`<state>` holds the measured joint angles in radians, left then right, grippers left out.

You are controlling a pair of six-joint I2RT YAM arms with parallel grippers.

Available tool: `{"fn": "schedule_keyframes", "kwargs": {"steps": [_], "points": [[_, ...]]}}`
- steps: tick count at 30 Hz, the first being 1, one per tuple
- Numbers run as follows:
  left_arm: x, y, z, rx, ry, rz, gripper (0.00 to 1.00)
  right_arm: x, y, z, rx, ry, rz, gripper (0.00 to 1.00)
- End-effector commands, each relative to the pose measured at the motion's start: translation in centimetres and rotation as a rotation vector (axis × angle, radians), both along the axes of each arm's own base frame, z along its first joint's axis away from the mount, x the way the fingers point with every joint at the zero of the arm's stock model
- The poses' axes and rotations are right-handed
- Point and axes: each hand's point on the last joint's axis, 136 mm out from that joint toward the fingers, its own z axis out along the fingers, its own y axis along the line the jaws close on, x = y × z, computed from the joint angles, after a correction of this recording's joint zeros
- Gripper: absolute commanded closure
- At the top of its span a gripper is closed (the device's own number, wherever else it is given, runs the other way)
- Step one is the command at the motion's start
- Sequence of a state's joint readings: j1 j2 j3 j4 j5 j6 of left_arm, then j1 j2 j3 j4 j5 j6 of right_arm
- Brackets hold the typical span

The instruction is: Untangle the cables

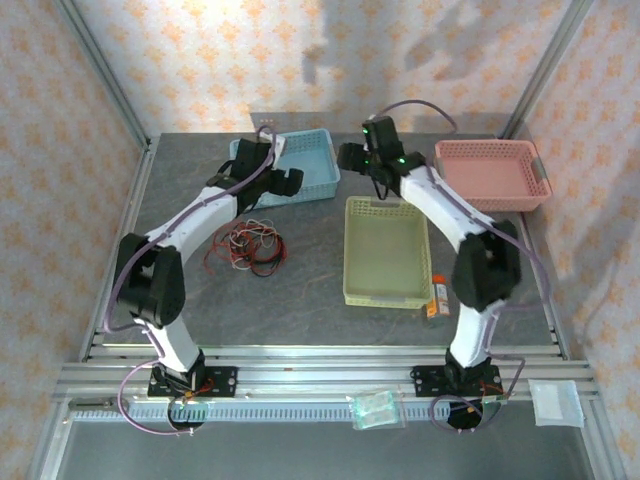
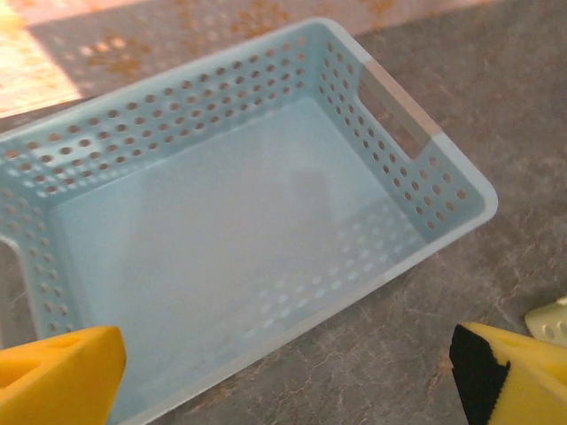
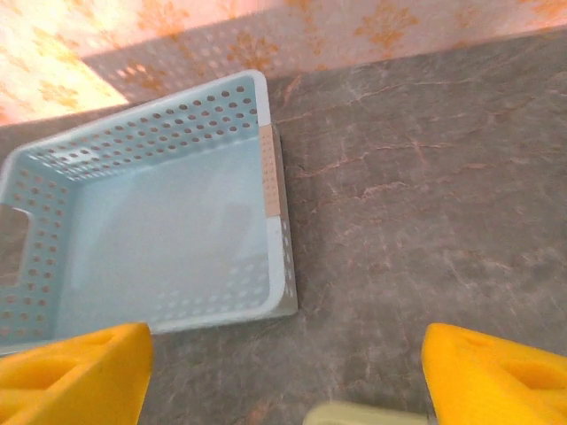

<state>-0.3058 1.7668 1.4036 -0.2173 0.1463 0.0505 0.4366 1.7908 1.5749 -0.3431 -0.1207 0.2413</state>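
Three baskets: blue basket point(image 1: 312, 152), green basket point(image 1: 385, 255), pink basket point(image 1: 490, 180) | cables point(image 1: 248, 248) tangled | left claw point(image 2: 283, 390) spread | right claw point(image 3: 283, 379) spread

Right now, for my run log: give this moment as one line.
left hand: open, by blue basket | right hand: open, empty | cables: tangled on table, untouched

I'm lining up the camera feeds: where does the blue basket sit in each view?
Top external: blue basket at the far side of the table, left of centre.
Left wrist: centre of the picture, lying at a slant.
Right wrist: left half.
Shared landmark: the patterned wall behind it.
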Motion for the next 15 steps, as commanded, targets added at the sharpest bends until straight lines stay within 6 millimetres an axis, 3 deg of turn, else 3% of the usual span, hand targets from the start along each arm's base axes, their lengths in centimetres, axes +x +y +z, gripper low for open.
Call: {"fn": "schedule_keyframes", "kwargs": {"steps": [1, 8, 12, 15], "points": [[0.9, -0.4, -1.7, 0.098, 0.068, -0.087, 0.06, -2.5, -1.5, 1.0, 0.054, -0.068, -0.042, 0.19], [2.9, -0.8, -5.8, 0.190, 0.193, -0.130, 0.13, -9.0, -4.8, 0.6, 0.077, -0.100, -0.066, 0.18], [2.6, -1.4, -7.3, 0.199, 0.247, -0.187, 0.14, -11.2, -6.7, 0.2, 0.041, -0.100, -0.095, 0.19], [2.7, -1.6, -8.2, 0.208, 0.272, -0.207, 0.20, -12.3, -7.5, 0.0, 0.023, -0.098, -0.106, 0.19]]}}
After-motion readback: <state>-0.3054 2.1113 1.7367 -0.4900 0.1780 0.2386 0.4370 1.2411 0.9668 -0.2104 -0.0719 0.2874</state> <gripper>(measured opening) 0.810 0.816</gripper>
